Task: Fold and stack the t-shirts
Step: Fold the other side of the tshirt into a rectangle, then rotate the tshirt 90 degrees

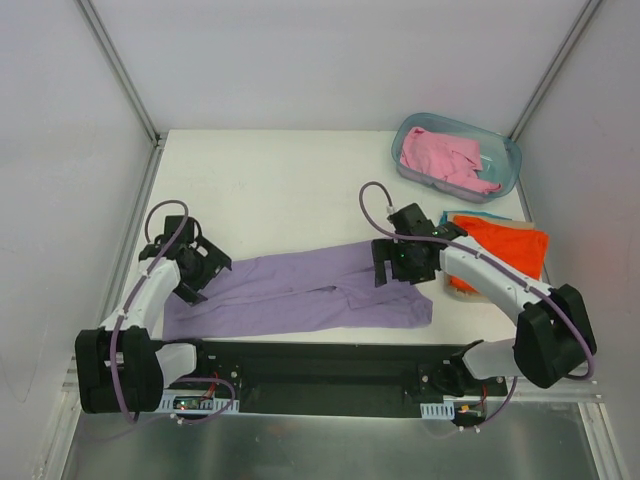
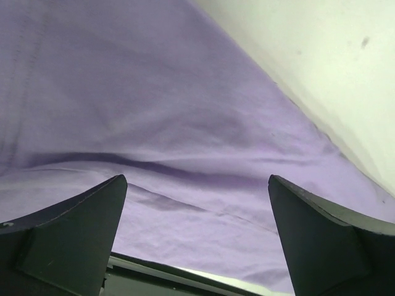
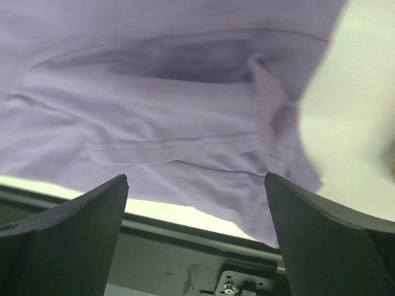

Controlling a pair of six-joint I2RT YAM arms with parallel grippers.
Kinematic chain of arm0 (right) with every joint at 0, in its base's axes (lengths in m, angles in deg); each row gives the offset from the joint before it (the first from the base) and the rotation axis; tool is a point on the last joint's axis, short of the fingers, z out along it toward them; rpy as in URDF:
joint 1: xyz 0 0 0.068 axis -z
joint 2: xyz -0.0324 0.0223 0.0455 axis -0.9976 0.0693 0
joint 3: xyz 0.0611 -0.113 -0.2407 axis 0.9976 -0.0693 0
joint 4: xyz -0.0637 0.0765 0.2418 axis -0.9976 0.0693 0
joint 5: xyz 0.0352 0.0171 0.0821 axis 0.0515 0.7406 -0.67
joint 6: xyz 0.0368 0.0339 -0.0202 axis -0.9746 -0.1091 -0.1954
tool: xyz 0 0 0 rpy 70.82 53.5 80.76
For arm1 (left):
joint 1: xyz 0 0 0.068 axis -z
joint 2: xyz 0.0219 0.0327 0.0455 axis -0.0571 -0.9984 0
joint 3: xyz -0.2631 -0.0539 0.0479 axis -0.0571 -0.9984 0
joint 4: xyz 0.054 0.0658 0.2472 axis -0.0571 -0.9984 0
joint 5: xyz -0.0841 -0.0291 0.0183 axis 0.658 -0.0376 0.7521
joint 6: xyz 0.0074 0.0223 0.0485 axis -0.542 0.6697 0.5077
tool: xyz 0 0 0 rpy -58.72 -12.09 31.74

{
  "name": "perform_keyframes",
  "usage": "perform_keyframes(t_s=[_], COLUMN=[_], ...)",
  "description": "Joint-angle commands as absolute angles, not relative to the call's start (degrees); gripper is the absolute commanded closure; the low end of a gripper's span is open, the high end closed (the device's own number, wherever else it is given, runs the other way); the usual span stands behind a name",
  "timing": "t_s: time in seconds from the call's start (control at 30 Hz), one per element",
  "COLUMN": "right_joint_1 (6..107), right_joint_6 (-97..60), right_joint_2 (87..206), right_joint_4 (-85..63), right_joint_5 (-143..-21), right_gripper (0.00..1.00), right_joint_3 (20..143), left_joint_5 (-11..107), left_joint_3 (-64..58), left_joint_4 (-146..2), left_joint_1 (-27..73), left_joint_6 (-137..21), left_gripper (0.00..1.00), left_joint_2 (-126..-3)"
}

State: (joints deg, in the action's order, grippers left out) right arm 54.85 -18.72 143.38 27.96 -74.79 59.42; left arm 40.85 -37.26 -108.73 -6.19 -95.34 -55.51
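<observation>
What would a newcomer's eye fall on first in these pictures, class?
The lavender-purple t-shirt lies stretched along the near edge of the table, the open left gripper over its left end, the open right gripper over its right part. Far right, a pink t-shirt lies in a translucent tub, with an orange t-shirt in front of it.

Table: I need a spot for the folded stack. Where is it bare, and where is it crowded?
Bare: the far-left and middle table, bordered by the back wall, the tub and the lavender shirt. Crowded: the right side, with tub, pink shirt and orange shirt; the near strip, covered by the lavender shirt.
</observation>
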Motion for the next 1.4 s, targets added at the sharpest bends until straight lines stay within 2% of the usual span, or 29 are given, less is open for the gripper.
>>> perform_keyframes(t_s=[0.0,0.23,0.57,0.8,1.03,1.13,1.37], right_joint_1=[51.58,49.81,55.70,59.75,60.62,61.41,62.91], right_joint_6=[-19.52,-25.75,-25.67,-18.82,-17.76,-18.11,-20.66], right_joint_2=[145.97,158.95,171.98,185.07,201.49,206.17,215.49], right_joint_4=[23.33,18.49,19.02,26.39,35.36,36.07,30.02], right_joint_5=[-82.29,-84.06,-85.00,-90.55,-95.30,-99.76,-101.98], right_gripper=[0.03,0.03,0.03,0.03,0.03,0.03,0.03], right_joint_3=[61.95,63.88,73.54,92.60,119.47,126.00,143.93], left_joint_5=[45.68,49.72,49.28,50.33,51.56,52.80,57.10], left_joint_3=[-35.57,-35.40,-37.50,-37.15,-34.35,-29.01,-13.44], left_joint_4=[-108.90,-105.92,-103.54,-101.78,-99.32,-97.31,-93.79], left_joint_1=[-4.51,4.09,9.73,14.03,23.25,28.25,37.32], left_joint_6=[-94.82,-93.15,-92.97,-94.81,-98.59,-99.12,-100.79], left_gripper=[0.01,0.01,0.01,0.01,0.01,0.01,0.01], left_joint_2=[-52.58,-54.85,-63.99,-67.78,-73.40,-78.14,-93.77])
